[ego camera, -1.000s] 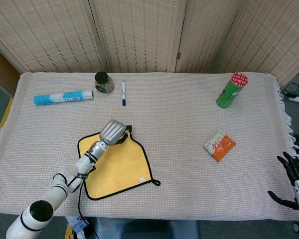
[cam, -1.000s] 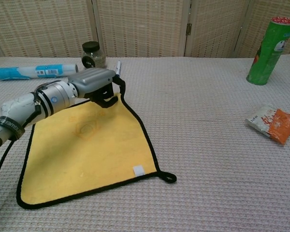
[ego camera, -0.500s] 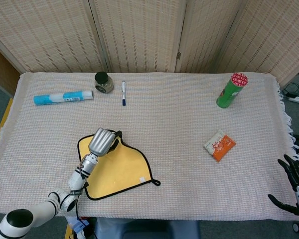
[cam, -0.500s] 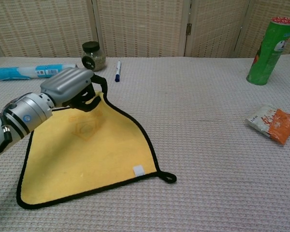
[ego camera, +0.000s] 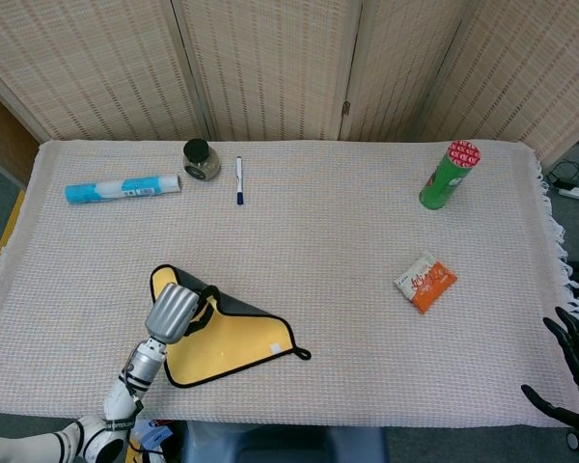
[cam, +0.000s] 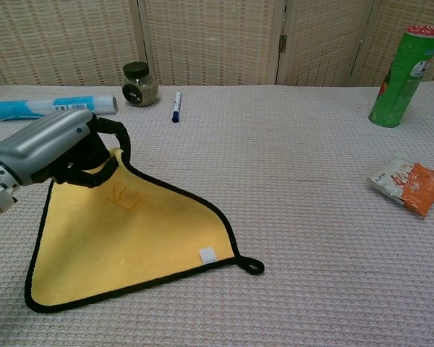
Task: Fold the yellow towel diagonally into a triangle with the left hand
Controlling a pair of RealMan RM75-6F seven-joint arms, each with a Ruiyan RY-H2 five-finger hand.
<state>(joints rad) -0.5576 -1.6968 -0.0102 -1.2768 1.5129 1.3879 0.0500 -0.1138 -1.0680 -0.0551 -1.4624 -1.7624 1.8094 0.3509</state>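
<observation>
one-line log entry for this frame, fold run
phase: folding | left robot hand: holds corner of yellow black-edged towel, lifted | right robot hand: idle at table edge | fold: incomplete

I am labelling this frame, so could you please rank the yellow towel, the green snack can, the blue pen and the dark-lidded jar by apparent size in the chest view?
1. Yellow black-edged towel, though it lies nearest the camera.
2. Green cylindrical snack can.
3. Small dark-lidded jar.
4. Thin blue-capped pen: about as long as the jar is tall, but far slimmer.

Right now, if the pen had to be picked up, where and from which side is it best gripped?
Probably mid-barrel, from above: the pen lies flat, pointing away from the robot, with bare cloth either side; the jar stands apart to its left.
</observation>
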